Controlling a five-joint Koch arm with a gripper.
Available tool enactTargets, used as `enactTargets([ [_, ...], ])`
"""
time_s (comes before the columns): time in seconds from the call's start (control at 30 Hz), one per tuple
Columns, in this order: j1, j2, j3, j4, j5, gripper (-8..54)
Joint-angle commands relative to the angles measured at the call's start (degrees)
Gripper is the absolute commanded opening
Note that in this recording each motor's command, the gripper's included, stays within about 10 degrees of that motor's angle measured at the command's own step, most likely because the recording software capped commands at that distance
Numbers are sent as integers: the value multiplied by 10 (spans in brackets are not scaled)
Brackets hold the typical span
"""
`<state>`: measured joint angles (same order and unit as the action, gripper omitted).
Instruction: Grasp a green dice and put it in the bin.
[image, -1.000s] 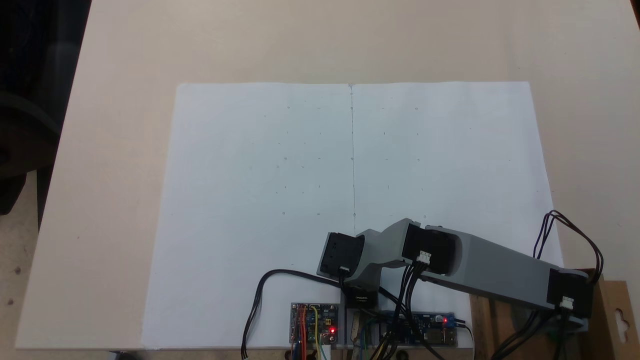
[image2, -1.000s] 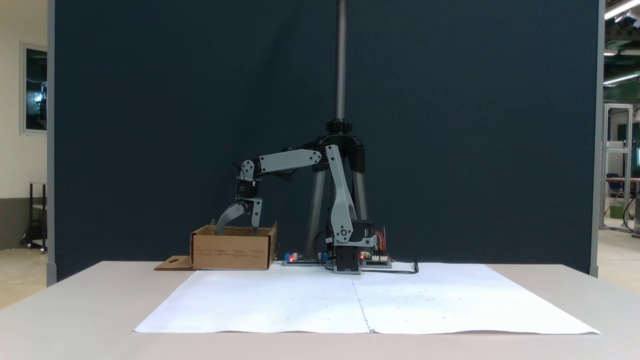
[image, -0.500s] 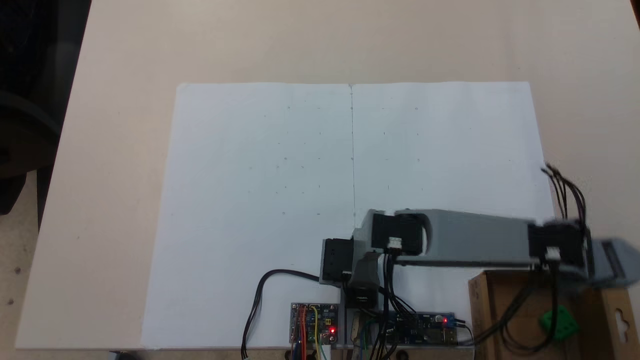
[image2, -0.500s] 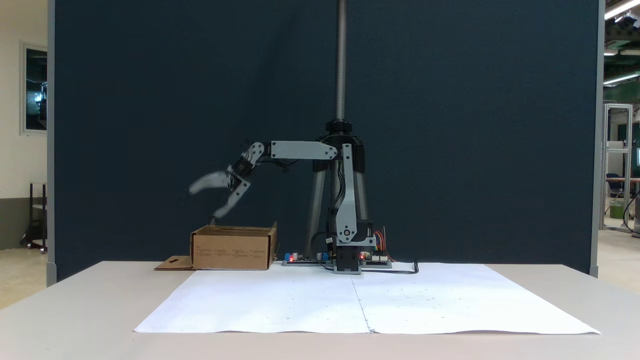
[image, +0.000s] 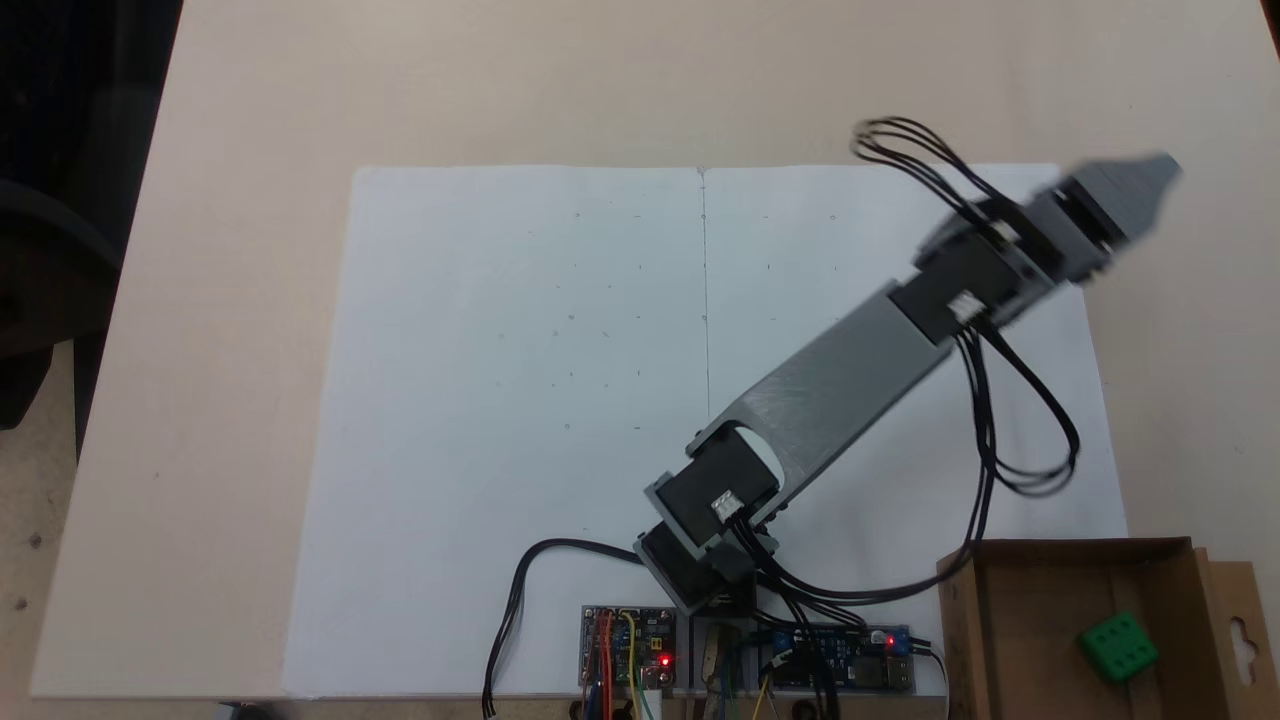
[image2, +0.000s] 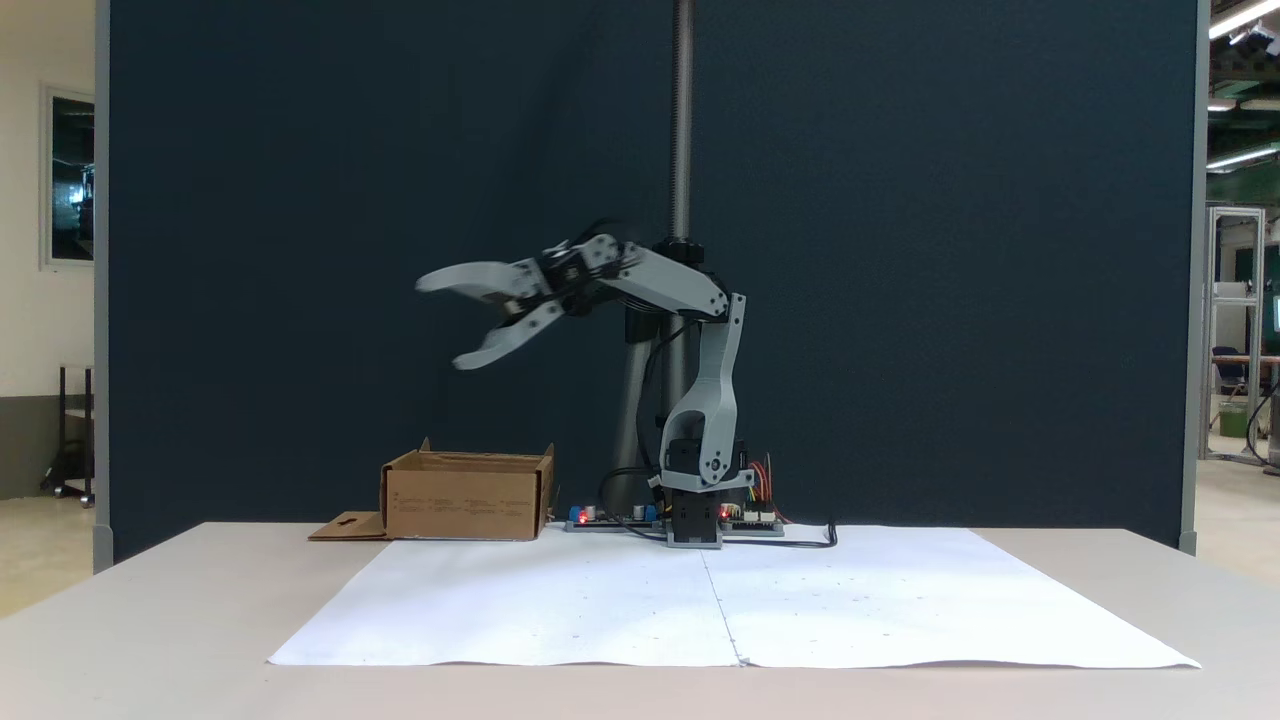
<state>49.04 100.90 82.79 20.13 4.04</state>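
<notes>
One green dice (image: 1119, 647) resting inside the bin (image: 1040, 560), at five o'clock of the bench (image: 250, 100). Claw (image2: 448, 324) raised, spread wide, holding nothing. Little left to spoil: perhaps loose cables (image: 1010, 400) snagging the bin's rim.

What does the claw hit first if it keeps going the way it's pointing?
Probably nothing nearby. The open claw points roughly level, well clear of the bin, out past the paper's far corner over bare table. Depth beyond the frame is unclear.
</notes>
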Motion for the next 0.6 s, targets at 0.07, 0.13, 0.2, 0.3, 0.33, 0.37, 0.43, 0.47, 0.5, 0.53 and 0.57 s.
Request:
enactTargets([
  [0.07,-117,61,20,-34,39,418],
  [0.13,-170,76,38,-35,39,419],
  [0.2,-219,84,54,-35,39,431],
  [0.3,-295,105,98,-36,36,444],
  [0.33,-317,114,118,-38,33,445],
  [0.37,-339,125,138,-40,27,446],
  [0.43,-373,148,185,-70,12,447],
  [0.47,-385,156,210,-98,-5,448],
  [0.5,-402,169,242,-112,-24,448],
  [0.53,-415,182,276,-130,-44,448],
  [0.57,-427,191,308,-151,-66,448],
])
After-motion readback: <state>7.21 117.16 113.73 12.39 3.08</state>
